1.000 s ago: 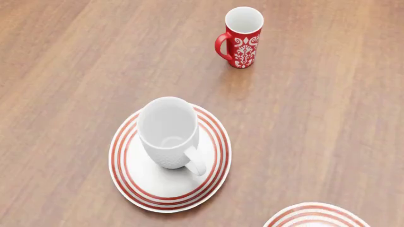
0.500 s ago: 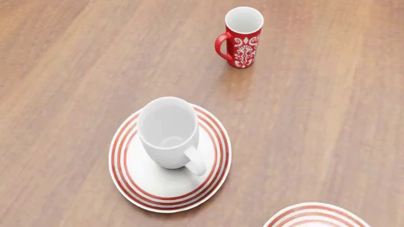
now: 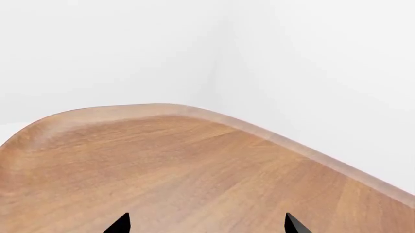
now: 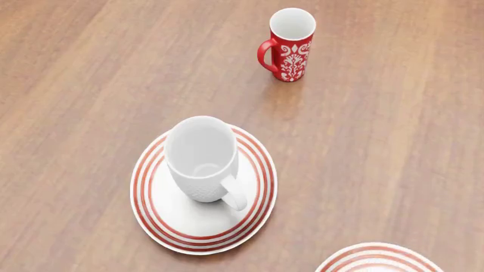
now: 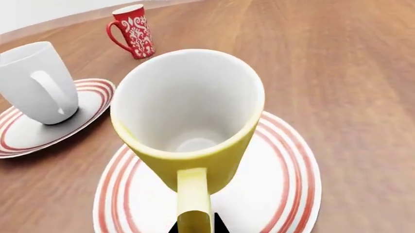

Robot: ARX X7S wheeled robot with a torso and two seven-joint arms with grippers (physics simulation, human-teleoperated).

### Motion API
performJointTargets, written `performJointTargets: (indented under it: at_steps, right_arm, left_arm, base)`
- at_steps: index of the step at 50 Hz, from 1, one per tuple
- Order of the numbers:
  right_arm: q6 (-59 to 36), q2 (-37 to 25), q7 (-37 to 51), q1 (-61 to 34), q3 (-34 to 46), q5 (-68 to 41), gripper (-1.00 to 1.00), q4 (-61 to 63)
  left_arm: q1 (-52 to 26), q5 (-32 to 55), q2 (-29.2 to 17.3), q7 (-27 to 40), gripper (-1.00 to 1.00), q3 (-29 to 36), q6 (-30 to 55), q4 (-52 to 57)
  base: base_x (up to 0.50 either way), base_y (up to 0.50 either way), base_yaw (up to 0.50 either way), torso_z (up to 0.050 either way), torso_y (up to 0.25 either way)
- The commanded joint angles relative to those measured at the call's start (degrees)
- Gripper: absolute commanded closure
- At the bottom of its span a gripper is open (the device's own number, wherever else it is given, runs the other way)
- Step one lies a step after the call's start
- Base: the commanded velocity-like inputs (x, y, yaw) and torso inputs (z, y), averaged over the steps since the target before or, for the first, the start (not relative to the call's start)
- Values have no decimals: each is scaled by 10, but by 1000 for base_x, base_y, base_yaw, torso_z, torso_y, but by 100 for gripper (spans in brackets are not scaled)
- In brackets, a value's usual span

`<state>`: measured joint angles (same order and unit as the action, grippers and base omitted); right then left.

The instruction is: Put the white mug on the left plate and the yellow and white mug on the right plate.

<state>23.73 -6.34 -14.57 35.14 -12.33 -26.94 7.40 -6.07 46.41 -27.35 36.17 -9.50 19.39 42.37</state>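
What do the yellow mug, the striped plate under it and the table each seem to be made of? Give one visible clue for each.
Yellow mug: probably glazed ceramic; smooth yellow outside, thick rim, plain white inside.
Plate: likely glazed ceramic too; white with red rings and a soft sheen.
Table: wood or wood veneer; brown streaked grain, matte finish. These are simulator renders, so looks are all we have.

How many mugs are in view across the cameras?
3: the white mug on the left plate, the yellow and white mug on the right plate, and a red patterned mug on the bare table beyond.
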Motion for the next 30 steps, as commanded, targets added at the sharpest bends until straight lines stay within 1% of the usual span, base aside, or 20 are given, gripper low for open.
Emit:
performJointTargets:
  at_steps: [1,12,18,25,26,29,30]
  right_arm:
    - [-11,-14,9,-21,3,-6,100,-12]
    - [-35,-23,22,-43,17,-1,100,-16]
    - [-34,-24,16,-58,25,-1,100,-39]
    - [-20,-19,28,-53,19,2,100,-35]
    - [-17,-19,27,-52,18,0,-100,-36]
    - [-5,-17,26,-50,15,-2,-100,-33]
    - [-3,-14,34,-40,15,0,-100,-11]
  left_arm:
    - [-3,5,-3,3,-100,-1,2,1]
    - [1,2,-1,-2,-100,1,-5,0]
    - [-1,0,-1,0,-100,6,-4,0]
    - [1,1,-2,0,-100,5,-6,0]
    - [1,0,-1,-1,-100,5,-7,0]
    - [1,1,-2,-1,-100,4,-8,-1]
    - [1,1,-2,-1,-100,4,-8,-1]
  base:
    - [0,0,0,0,0]
    - [0,0,0,0,0]
    - [0,0,0,0,0]
    - [0,0,0,0,1]
    - [0,0,0,0,0]
    - [0,0,0,0,0]
    - [0,0,0,0,0]
